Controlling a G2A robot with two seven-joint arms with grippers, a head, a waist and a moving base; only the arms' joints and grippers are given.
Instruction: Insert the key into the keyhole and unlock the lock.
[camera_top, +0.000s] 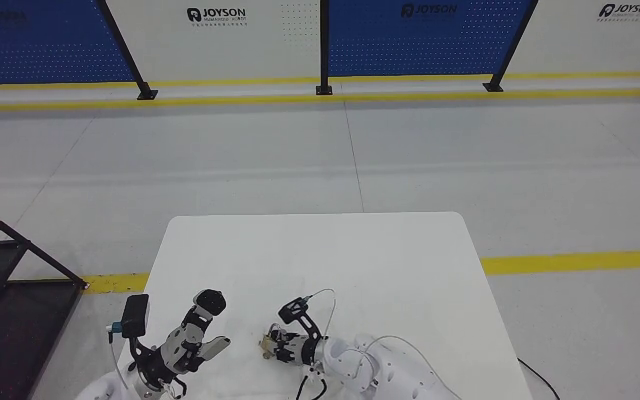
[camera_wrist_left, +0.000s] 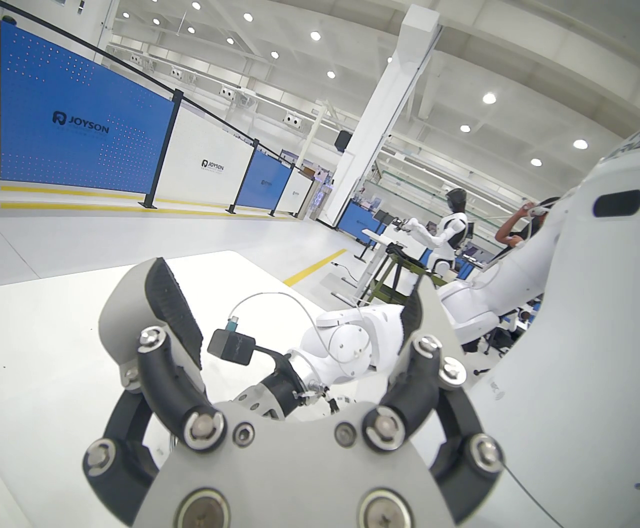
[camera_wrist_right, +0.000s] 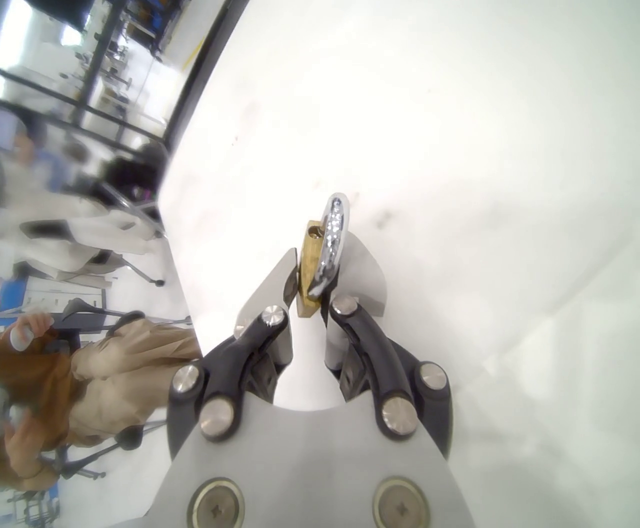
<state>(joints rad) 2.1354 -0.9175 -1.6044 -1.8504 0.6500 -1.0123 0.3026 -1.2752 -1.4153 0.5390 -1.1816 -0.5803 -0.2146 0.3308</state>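
Right tool (camera_wrist_right: 312, 282): clamped on small brass padlock with chrome shackle (camera_wrist_right: 309, 250), over white surface (camera_wrist_right: 450, 150).
Left tool (camera_wrist_left: 290, 300): spread wide apart, near the right tool.

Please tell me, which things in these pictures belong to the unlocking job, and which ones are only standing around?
For the job:
brass padlock, clamped in the right gripper
left gripper, open and holding nothing

Only standing around:
white table
blue and white barrier panels behind it
black frame beside the table
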